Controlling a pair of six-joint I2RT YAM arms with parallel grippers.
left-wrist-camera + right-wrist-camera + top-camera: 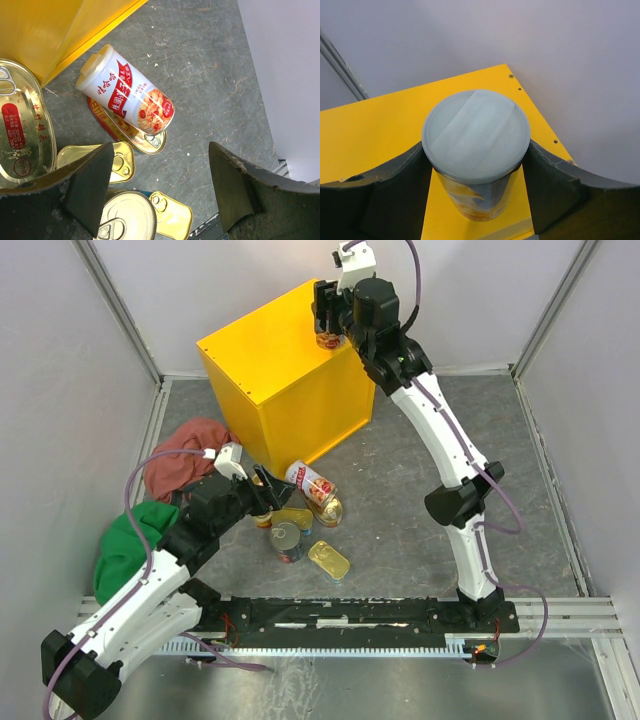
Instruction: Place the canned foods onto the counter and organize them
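Observation:
The yellow counter [270,365] stands at the back. My right gripper [329,328] is shut on a tall white-topped can [476,135], held upright on the counter's top [380,125] near its right corner. My left gripper [160,190] is open and empty, hovering over the cans on the floor. Below it a second tall red-labelled can [127,97] lies on its side across an oval gold tin [147,141]. A bigger oval tin [20,125], a rectangular gold tin [123,160], a round can [127,217] and another rectangular tin [175,219] lie around it.
A red cloth [185,455] and a green cloth [130,540] lie on the grey floor left of the cans. Grey walls enclose the cell on three sides. The cans [300,525] cluster just in front of the counter's near corner.

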